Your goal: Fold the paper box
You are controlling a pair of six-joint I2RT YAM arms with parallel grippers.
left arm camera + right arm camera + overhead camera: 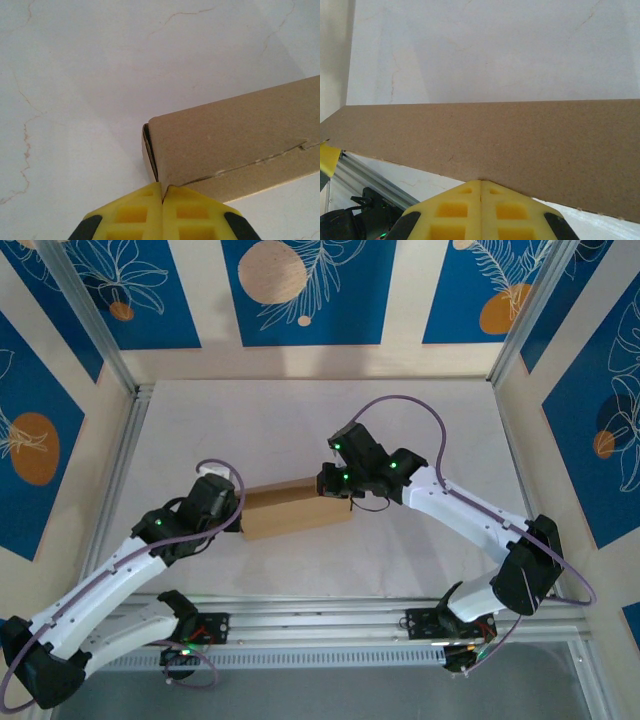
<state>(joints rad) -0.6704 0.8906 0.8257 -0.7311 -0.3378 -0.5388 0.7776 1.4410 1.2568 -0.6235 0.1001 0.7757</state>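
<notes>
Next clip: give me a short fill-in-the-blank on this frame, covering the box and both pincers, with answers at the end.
The paper box is plain ____ cardboard.
It is held above a ____ table, between the two arms.
The left pincer, at the box's corner, has its yellow fingers ____.
The right pincer, at the box's other end, is likewise ____.
Missing words: brown; white; shut; shut.

Pale tabletop (300,420), white with faint marble veining, evenly lit, shadows soft. Walls (310,310) on three sides: cream bands alternating with blue panels carrying white leaf outlines and orange discs. Aluminium posts (88,320) at both back corners; aluminium rail (320,618) along the near edge.
</notes>
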